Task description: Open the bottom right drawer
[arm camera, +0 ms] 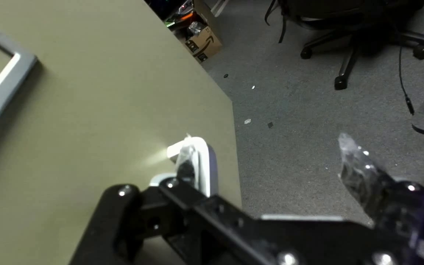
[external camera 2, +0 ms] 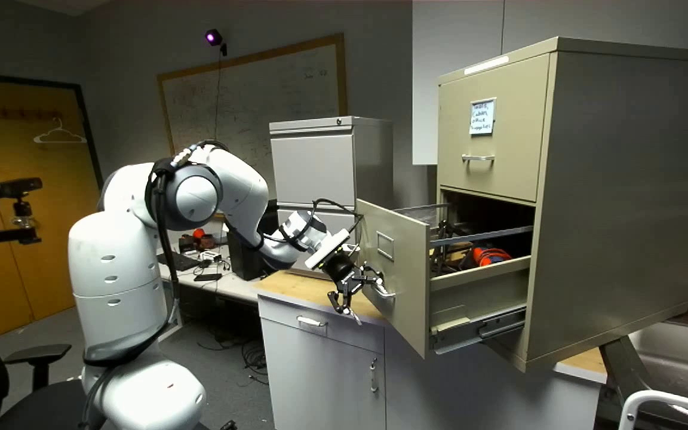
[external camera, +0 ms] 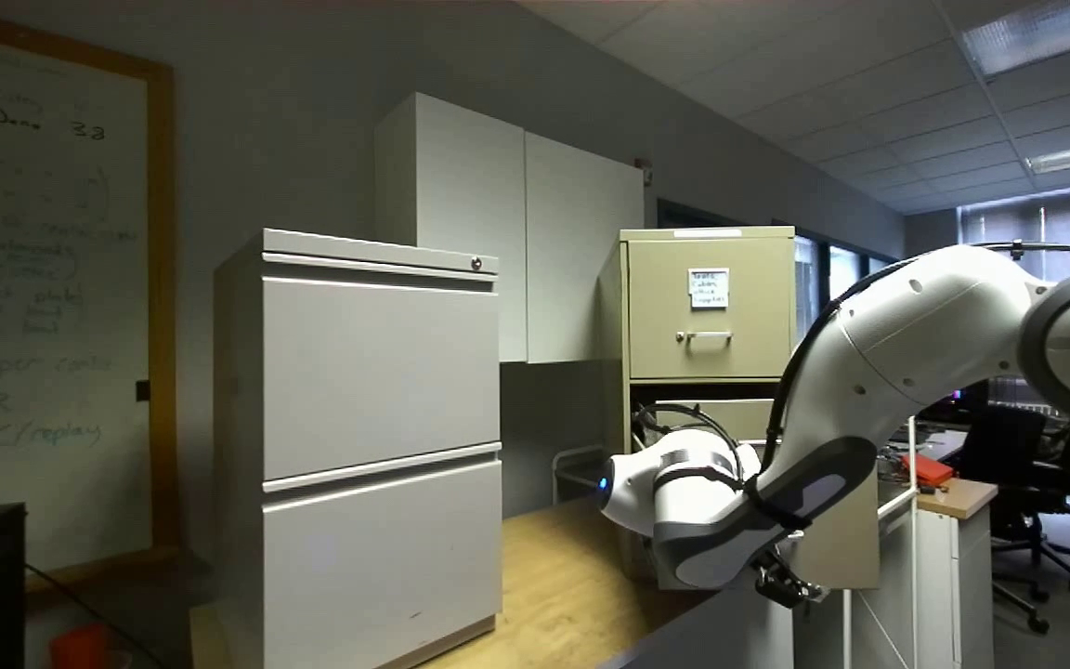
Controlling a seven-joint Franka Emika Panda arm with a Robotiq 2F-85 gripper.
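Note:
The bottom right drawer (external camera 2: 407, 275) of the beige-yellow filing cabinet (external camera 2: 619, 179) stands pulled out, with things inside. Its front also shows in an exterior view (external camera: 841, 539), partly behind the arm, and fills the left of the wrist view (arm camera: 98, 95). Its metal handle (arm camera: 204, 162) is low on the front and also shows in an exterior view (external camera 2: 384, 292). My gripper (arm camera: 267, 139) is open, fingers wide apart. One finger sits inside the handle, between the bar and the drawer front; the other is out over the floor. The gripper (external camera 2: 371, 306) also shows at the handle in an exterior view.
The upper drawer (external camera 2: 493, 125) is shut. A wide pale-grey cabinet (external camera: 377, 372) stands on the wooden counter (external camera: 572, 595). White base cabinets (external camera 2: 326, 370) are below the drawer. An office chair (arm camera: 344, 44) and a cardboard box (arm camera: 202, 42) are on the floor. A white rail (external camera 2: 678, 403) stands nearby.

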